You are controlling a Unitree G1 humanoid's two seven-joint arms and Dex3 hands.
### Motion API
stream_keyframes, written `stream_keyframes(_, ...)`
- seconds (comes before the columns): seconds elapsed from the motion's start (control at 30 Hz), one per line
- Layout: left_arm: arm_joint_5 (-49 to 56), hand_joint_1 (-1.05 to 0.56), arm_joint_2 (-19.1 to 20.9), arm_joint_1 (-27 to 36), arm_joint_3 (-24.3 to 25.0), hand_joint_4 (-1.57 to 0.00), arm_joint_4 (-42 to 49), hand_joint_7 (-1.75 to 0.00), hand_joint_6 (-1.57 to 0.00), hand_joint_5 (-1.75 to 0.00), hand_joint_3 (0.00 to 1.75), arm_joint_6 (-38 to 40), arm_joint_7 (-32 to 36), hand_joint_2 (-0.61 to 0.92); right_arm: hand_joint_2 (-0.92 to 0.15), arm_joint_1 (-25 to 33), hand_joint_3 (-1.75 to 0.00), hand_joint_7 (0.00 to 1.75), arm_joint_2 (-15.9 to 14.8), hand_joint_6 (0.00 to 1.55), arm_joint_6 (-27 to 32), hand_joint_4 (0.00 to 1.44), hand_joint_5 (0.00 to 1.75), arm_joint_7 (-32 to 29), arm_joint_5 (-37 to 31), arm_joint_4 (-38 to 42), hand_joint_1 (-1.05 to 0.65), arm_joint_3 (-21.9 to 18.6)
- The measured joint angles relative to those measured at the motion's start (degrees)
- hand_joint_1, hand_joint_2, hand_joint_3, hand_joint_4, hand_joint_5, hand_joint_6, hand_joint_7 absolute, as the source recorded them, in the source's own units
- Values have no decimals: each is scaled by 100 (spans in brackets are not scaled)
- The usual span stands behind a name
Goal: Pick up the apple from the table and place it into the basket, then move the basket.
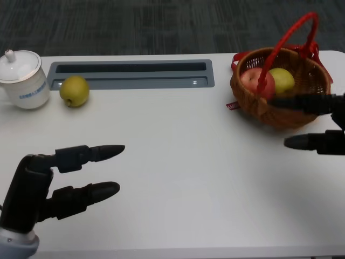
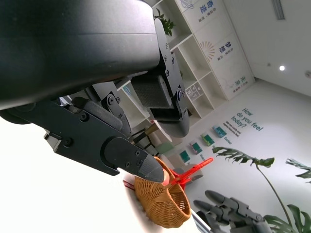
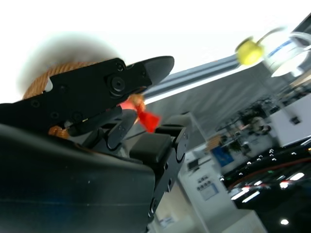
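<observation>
A woven basket (image 1: pixel 253 97) with a red handle (image 1: pixel 291 38) stands at the table's far right. Inside it lie a red apple (image 1: pixel 251 80) and a yellow-green apple (image 1: pixel 284 79). A yellow-green fruit (image 1: pixel 74 90) sits on the table at the far left. My right hand (image 1: pixel 330 141) is at the basket's near right side with its fingers spread; the upper finger hovers clear of the basket's wall and nothing is held. My left hand (image 1: pixel 59 181) hovers open at the lower left, far from the basket. The left wrist view shows the basket (image 2: pixel 160 201) and my right hand (image 2: pixel 233 211) beyond it.
A white lidded cup (image 1: pixel 22 80) stands at the far left, beside the fruit. A grey recessed tray (image 1: pixel 129 74) runs along the table's back edge. The right wrist view shows the fruit (image 3: pixel 249 51) and the cup (image 3: pixel 291 58) far off.
</observation>
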Motion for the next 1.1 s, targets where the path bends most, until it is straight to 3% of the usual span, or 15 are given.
stream_keyframes(0.2, 1, -36, 6, -105, -29, -107, 113, -1, -100, -1, 0, -86, -25, 83, -87, 921, 0, 2, 419, 48, -63, 56, 2, 795, 920, -1177, -57, 2)
stream_keyframes(0.43, 3, -36, 23, -275, -56, -107, 230, -1, -101, -2, 0, -122, -105, 81, -88, 1321, 0, 1, 1065, 55, 55, 61, 1, 1307, 1264, -1756, -56, 185)
stream_keyframes(0.87, -46, -37, 29, -263, -69, -107, 288, 0, -99, -1, 0, -208, -257, 83, -83, 1188, 0, 1, 1804, 60, 357, 71, 1, 1621, 1289, -1533, -40, 192)
stream_keyframes(1.1, -12, -37, 32, -256, -40, -107, 288, 0, -99, -1, 0, -312, -261, 83, -90, 1078, -9, 2, 2016, 66, 270, 75, 2, 1817, 1360, -1175, -25, 181)
